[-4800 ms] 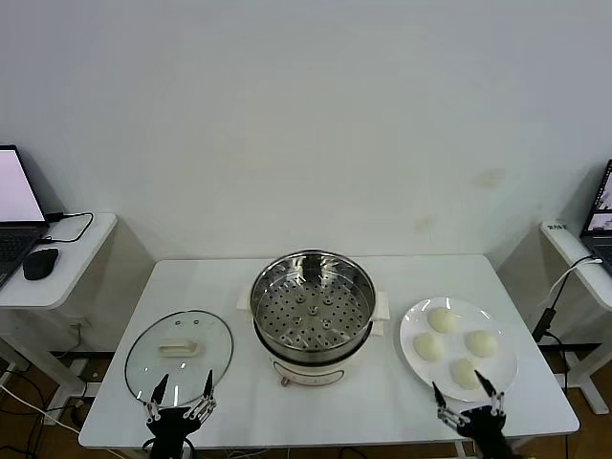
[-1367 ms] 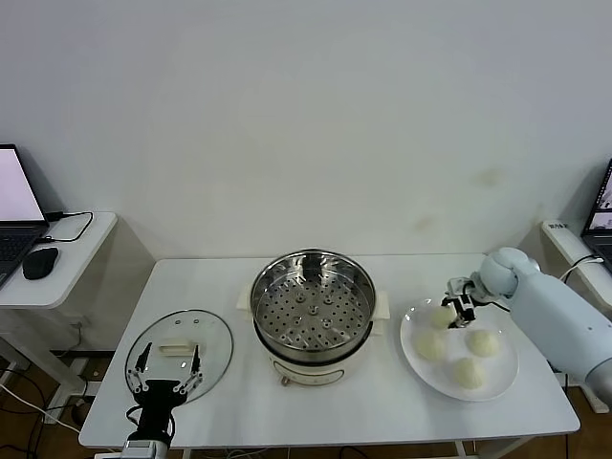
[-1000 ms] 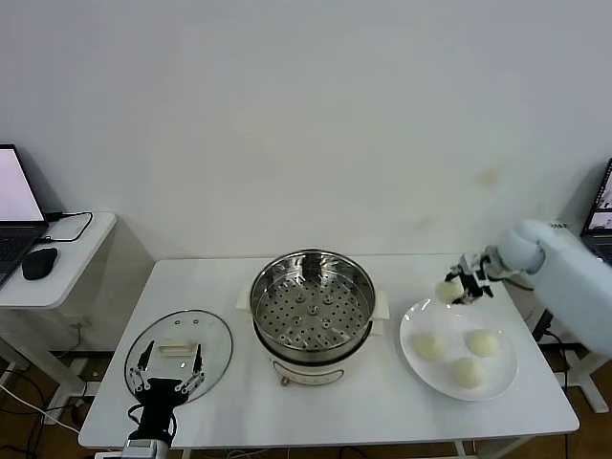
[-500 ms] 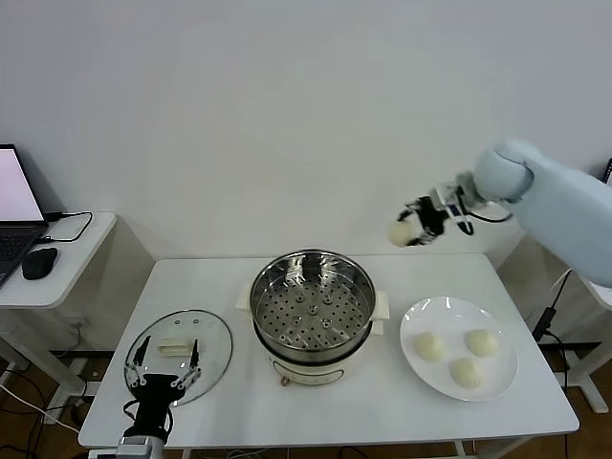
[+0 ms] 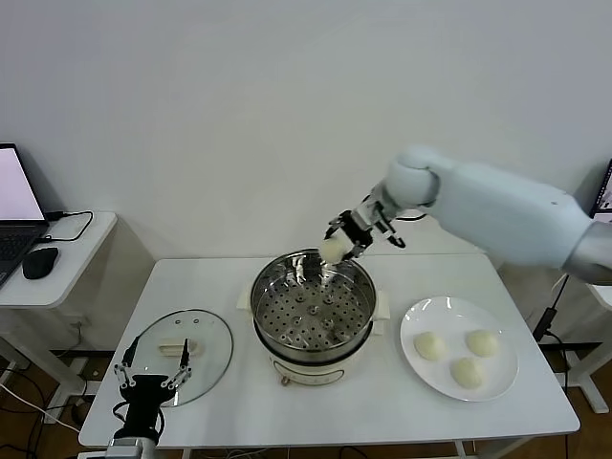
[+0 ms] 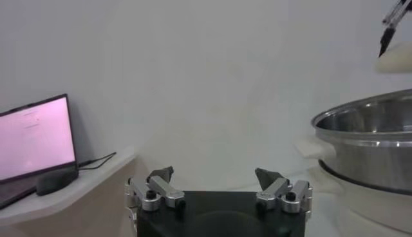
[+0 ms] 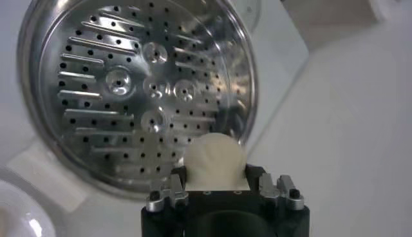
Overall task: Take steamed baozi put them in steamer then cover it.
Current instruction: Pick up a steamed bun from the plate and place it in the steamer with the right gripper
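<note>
Bun in hand: head view, one bun [image 5: 332, 250] is clamped in the right gripper [image 5: 337, 247], hanging just above the far rim of the steamer [image 5: 313, 304], not yet set down.
Other buns: three buns [image 5: 454, 352] lie on the white plate [image 5: 411, 359], well off to the right gripper's outer side, below it.
Left gripper: head view, the left gripper [image 5: 151, 364] hovers with fingers spread wide over the near edge of the glass lid [image 5: 215, 339], grasping nothing; the lid handle [image 5: 176, 348] sits just ahead of it.
Left wrist view: both fingers [image 6: 159, 187] stand apart and empty; steamer [image 6: 370, 125] off to one side, the held bun [image 6: 396, 60] just above its rim.
Right wrist view: bun [image 7: 213, 159] pinched between the two fingers [image 7: 168, 195], with the steamer's holed floor [image 7: 132, 90] beneath and beyond.
Handling: likely light, soft and easily dented; a gentle pinch across the middle suits it.
Next: likely lower toward the holed floor, then let go.
</note>
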You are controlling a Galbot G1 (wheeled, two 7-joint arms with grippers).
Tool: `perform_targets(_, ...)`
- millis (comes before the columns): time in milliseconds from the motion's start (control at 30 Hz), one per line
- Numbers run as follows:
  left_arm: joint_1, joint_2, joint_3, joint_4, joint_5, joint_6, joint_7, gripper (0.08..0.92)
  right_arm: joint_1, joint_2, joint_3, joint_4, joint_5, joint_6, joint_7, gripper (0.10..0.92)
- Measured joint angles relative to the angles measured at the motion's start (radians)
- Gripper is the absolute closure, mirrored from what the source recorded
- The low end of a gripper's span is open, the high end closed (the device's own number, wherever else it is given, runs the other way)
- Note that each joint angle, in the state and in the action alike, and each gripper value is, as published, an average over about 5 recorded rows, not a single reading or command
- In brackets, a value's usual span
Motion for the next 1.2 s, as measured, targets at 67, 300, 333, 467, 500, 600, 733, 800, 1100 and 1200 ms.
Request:
perform_targets(67, 0.001, -0.002, -0.002, 0.0, 0.0, 0.0, 0.0, 0.177, -0.011, 0.023, -0.009, -0.019, -0.028, 0.036, 0.008, 0.447)
perform_targets(300, 0.001, -0.003, -0.006, 0.004, 0.0, -0.001, 0.0, 0.177, -0.047, 0.084, -0.025, -0.079, -0.127, 0.145, 0.03, 0.444)
perform_targets(333, 0.001, -0.003, -0.006, 0.005, 0.0, -0.001, 0.0, 0.177, -0.053, 0.091, -0.025, -0.088, -0.142, 0.159, 0.033, 0.442)
perform_targets(467, 0.001, -0.003, -0.006, 0.006, 0.0, -0.003, 0.0, 0.177, -0.074, 0.116, -0.024, -0.124, -0.202, 0.207, 0.048, 0.44)
perform_targets(500, 0.001, -0.003, -0.006, 0.006, 0.0, -0.003, 0.0, 0.177, -0.079, 0.122, -0.023, -0.133, -0.216, 0.217, 0.051, 0.44)
perform_targets(600, 0.001, -0.003, -0.007, 0.006, -0.001, -0.005, 0.0, 0.177, -0.094, 0.138, -0.015, -0.159, -0.261, 0.247, 0.063, 0.438)
perform_targets(733, 0.003, -0.006, -0.007, 0.004, 0.0, -0.006, 0.0, 0.177, -0.109, 0.155, -0.005, -0.186, -0.306, 0.278, 0.076, 0.422)
perform_targets(800, 0.003, -0.006, -0.007, 0.003, 0.001, -0.006, 0.0, 0.177, -0.111, 0.159, -0.003, -0.193, -0.32, 0.288, 0.081, 0.385)
perform_targets(1100, 0.012, -0.006, -0.013, -0.007, 0.001, -0.006, -0.001, 0.177, -0.064, 0.142, -0.023, -0.162, -0.276, 0.277, 0.066, 0.207)
perform_targets(1200, 0.016, -0.006, -0.014, -0.015, 0.001, -0.006, 0.0, 0.177, -0.018, 0.11, -0.041, -0.105, -0.204, 0.221, 0.038, 0.203)
